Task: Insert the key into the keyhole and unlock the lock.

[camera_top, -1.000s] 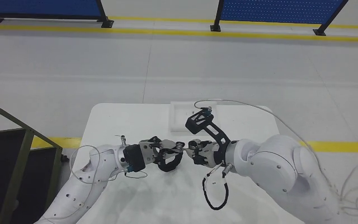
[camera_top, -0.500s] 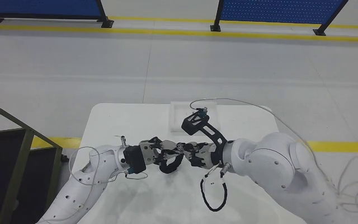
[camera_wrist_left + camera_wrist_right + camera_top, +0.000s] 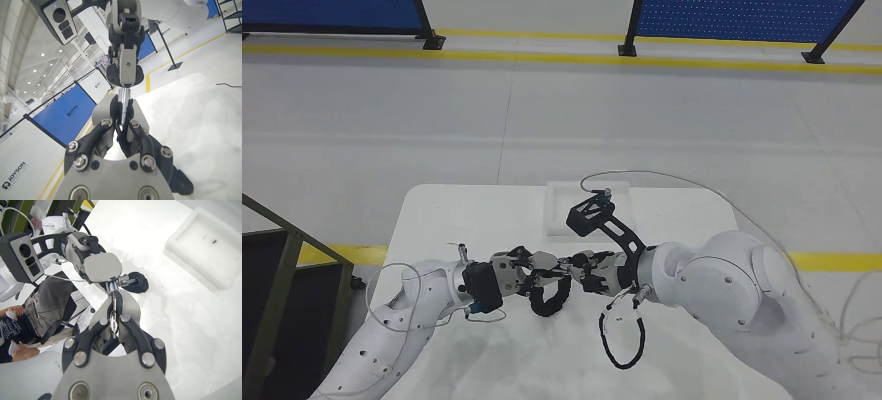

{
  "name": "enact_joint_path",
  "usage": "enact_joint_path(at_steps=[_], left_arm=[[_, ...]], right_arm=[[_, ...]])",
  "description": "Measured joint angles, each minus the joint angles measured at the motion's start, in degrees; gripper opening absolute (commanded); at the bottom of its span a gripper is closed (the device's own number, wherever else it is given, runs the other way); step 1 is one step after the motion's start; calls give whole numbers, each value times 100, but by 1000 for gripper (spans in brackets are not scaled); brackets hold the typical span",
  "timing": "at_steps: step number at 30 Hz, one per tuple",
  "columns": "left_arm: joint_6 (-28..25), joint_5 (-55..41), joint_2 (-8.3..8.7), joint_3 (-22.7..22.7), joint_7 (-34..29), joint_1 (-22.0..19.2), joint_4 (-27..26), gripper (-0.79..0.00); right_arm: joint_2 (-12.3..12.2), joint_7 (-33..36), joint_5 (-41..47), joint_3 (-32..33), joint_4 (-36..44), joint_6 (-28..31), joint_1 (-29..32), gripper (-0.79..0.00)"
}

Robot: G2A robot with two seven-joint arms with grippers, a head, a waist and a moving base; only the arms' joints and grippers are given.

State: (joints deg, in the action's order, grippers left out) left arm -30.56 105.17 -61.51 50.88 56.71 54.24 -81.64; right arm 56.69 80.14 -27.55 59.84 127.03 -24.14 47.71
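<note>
A: Holding what, and where?

B: Clamped tight on the lock (image 3: pixel 122 96) with the left gripper (image 3: pixel 122 106), pinching its chrome barrel (image 3: pixel 112 287), with the black cable loop (image 3: pixel 552 295) hanging below. Pinched flat in the closed right gripper (image 3: pixel 114 298): the key (image 3: pixel 114 306), with its ring (image 3: pixel 113 323) trailing behind. Both held up over the table (image 3: pixel 442 220), around the middle on the near side, meeting tip to tip. Well apart from the foam tray (image 3: pixel 196 266) at the far edge.

A: In the keyhole yet?

B: Touching the barrel's end, at least. Cannot tell how deep.

A: So how to finish this well?

B: Line up blade and barrel on one straight axis, and correct any tilt before pushing. Press gently along that axis from the right, bracing with the left. On resistance, stop, back off a touch and re-align rather than force. Turn only once fully seated, rolling the right wrist about the blade's own axis, never swinging sideways. Grip hard on the left against the twist: round, smooth chrome, so probably prone to spinning in the pads. Watch too for the key skewing in its pinch.
</note>
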Motion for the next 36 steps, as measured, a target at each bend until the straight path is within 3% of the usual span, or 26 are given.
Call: enact_joint_path(at_steps=[21, 25, 34, 35, 36], left_arm=[[-64, -129, -12, 21, 232, 35, 84, -785], [-128, -199, -23, 7, 277, 18, 151, -785], [-376, -758, -107, -58, 281, -86, 605, -785], [-399, -807, -117, -67, 287, -100, 648, -785], [-424, -862, -129, -79, 294, -120, 702, -785]], right_arm=[[42, -248, 549, -150, -278, 272, -206, -754], [46, -272, 608, -168, -325, 454, -264, -640], [51, -379, 699, -158, -522, 908, -428, -588], [51, -398, 717, -146, -555, 942, -441, -563], [51, -434, 740, -130, -603, 992, -455, -480]])
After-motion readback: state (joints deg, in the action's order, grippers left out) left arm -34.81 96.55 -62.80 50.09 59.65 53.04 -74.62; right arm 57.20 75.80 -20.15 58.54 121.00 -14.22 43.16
